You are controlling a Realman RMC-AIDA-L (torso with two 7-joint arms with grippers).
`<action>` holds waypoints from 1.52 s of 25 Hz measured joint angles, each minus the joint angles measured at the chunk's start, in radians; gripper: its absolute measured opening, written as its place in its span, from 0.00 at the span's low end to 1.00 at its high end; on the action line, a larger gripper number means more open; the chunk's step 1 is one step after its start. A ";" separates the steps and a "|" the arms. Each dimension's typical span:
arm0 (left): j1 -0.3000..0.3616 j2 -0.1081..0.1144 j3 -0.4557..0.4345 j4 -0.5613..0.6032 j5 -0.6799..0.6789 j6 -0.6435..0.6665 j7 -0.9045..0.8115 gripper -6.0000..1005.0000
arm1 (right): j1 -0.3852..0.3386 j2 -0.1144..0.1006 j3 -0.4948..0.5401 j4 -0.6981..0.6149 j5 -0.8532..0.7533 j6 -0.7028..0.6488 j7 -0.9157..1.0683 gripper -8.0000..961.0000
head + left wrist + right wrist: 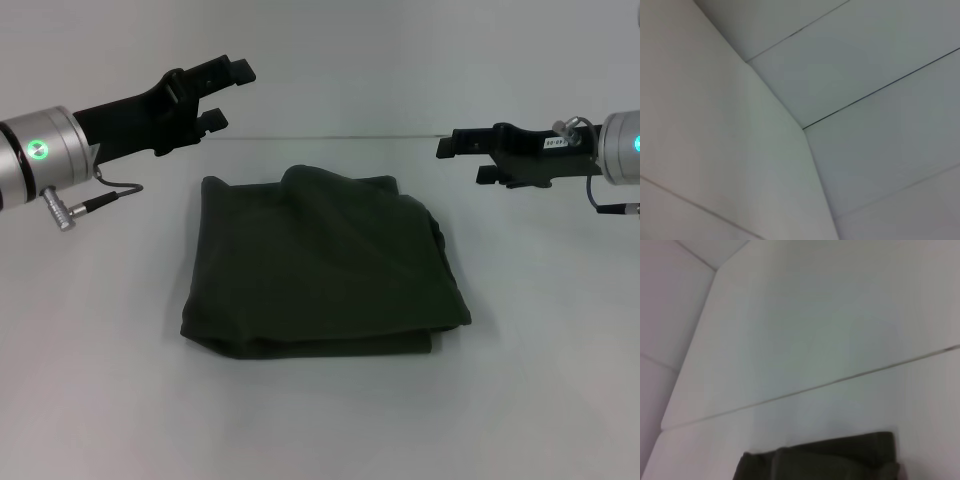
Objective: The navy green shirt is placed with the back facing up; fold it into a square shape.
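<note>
Risk now lies in the bulging back edge of the folded dark olive-green fabric shirt [318, 262] springing open; left hand [222, 95] and right hand [462, 160] hover apart-fingered, empty, above the white surface [100, 400].

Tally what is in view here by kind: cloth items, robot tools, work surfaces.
Cloth items: 1, the navy green shirt, folded into a rough square
Robot tools: 2, the left tool and the right tool, both raised clear of the shirt
Work surfaces: 1, the white table
Total: 4
</note>
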 joint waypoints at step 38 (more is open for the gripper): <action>0.046 0.038 0.294 0.141 0.166 0.349 0.501 0.90 | -0.259 0.140 0.046 -0.475 0.027 -0.522 -0.852 0.92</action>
